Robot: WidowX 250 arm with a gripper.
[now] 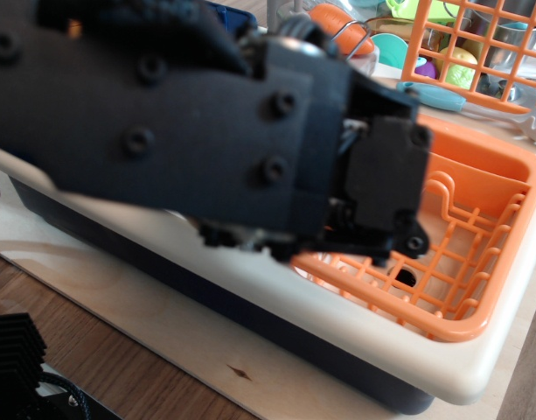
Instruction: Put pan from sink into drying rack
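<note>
The fingers are hidden behind the gripper (372, 236) housing, so I cannot tell whether they pinch anything; the pan's bowl is hidden too – only a thin wire loop (344, 33) near the top edge may be its handle. The arm (163, 122) fills the view above the drying rack (477, 262), likely placed there to lower the pan into it – the sink is covered

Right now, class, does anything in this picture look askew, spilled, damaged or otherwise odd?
Nothing looks spilled or broken. The oddity is the view: the black robot arm fills most of the frame, hiding the sink and the pan. Only part of the orange drying rack shows, sitting level.
</note>
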